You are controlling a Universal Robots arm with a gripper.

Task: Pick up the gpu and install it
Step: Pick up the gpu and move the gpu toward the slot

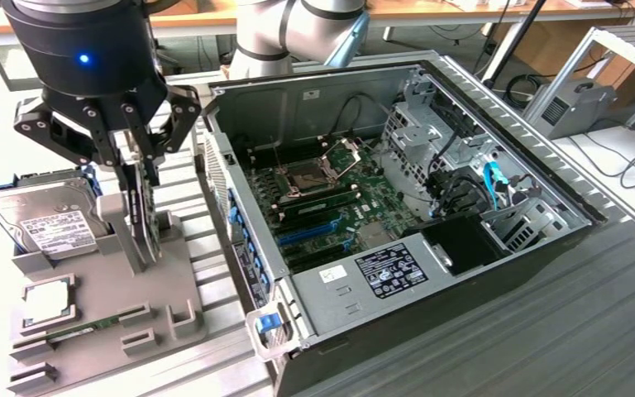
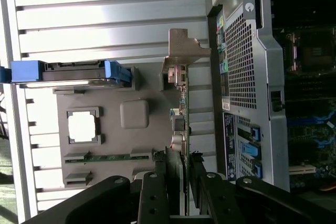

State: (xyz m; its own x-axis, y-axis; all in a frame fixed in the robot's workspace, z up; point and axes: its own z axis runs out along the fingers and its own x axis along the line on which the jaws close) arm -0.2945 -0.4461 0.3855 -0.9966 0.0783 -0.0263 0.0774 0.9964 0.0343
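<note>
Half shut on gpu (image 2: 180,103), pinching both faces with gripper (image 2: 184,158); slotted edgewise at fixture (image 1: 97,285) edge beside case (image 1: 439,339) for top grasp.

Camera layout: one exterior view and one wrist view.
The exterior view looks obliquely down from a raised, middle-distance position on the computer case (image 1: 428,331) and the grey fixture (image 1: 108,273) beneath the fingers (image 2: 197,179). The wrist view sits close behind the fingers, facing along them. Both views share the fixture, the hard drive (image 1: 47,219) beside the fingers, and the case wall.
</note>
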